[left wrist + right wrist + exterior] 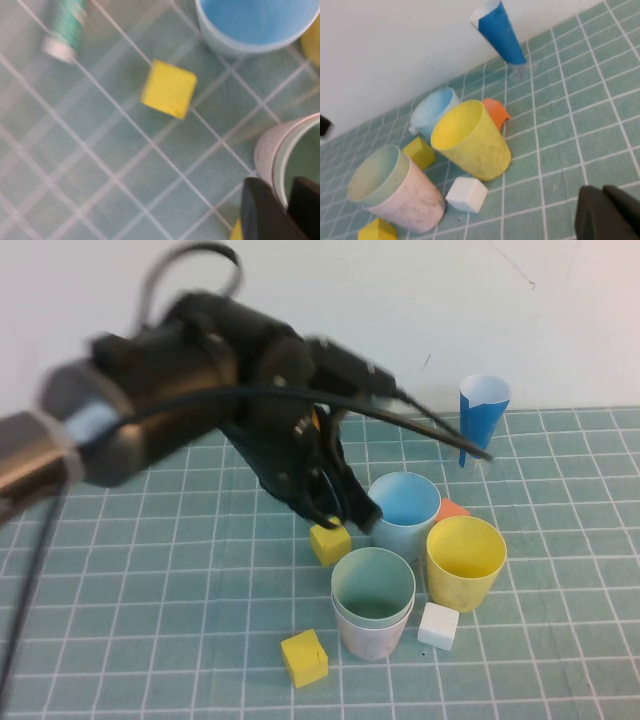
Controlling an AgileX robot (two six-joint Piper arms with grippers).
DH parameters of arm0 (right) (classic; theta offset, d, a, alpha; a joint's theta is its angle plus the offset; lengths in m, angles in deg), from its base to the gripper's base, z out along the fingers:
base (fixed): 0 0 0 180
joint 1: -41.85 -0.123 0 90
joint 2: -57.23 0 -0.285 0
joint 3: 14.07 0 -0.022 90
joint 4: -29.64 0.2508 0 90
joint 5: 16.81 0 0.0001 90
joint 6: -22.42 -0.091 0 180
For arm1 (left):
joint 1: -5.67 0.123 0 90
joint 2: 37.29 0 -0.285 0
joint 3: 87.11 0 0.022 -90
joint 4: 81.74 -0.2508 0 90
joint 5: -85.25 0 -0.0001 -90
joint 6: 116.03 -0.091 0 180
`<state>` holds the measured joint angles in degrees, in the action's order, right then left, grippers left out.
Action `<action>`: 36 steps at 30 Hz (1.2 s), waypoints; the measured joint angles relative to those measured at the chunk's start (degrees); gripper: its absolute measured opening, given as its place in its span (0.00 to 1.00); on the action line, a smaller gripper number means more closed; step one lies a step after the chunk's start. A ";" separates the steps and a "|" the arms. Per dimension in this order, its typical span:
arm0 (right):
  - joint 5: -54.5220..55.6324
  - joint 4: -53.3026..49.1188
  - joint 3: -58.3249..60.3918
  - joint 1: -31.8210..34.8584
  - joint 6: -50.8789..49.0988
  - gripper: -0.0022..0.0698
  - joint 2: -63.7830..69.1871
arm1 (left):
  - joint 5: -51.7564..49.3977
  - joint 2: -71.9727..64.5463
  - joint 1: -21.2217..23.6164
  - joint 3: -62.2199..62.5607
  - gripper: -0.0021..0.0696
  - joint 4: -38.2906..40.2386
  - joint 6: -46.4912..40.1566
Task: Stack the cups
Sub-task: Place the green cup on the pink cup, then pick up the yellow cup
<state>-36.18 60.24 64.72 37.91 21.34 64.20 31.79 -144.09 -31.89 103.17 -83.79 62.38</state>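
Green gridded mat (150,590): left claw (352,510) narrow beside blue cup (405,502), right claw (607,212) narrow above.

No readable text, label, brand, number or sign appears in any view. The pastel plastic tumblers, the small cubes, the blue-and-white paper cone and the green gridded mat carry only plain colour and white grid lines.

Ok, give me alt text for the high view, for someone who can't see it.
The left hand hangs high over the table near the light blue cup, above a yellow cube. In front, the green cup sits nested in the pink cup, with the yellow cup standing alone to their right; the right hand is out of view.
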 joint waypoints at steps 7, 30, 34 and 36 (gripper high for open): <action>-5.46 2.51 -5.58 0.00 7.63 0.03 1.21 | 3.41 13.42 0.09 -2.27 0.04 -3.10 -0.56; -44.55 -0.60 -59.50 -1.17 42.22 0.03 59.70 | 14.38 63.06 0.22 -47.88 0.03 -14.54 18.99; -45.87 -4.48 -66.21 -6.57 40.09 0.03 67.57 | 14.38 71.41 0.22 -51.30 0.03 -14.78 19.84; -46.39 -8.25 -69.64 -9.60 37.52 0.03 71.67 | 14.38 74.80 0.22 -52.67 0.03 -14.92 19.99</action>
<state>-82.57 51.98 -4.91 28.32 58.85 135.87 46.17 -69.29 -31.68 50.49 -98.71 82.37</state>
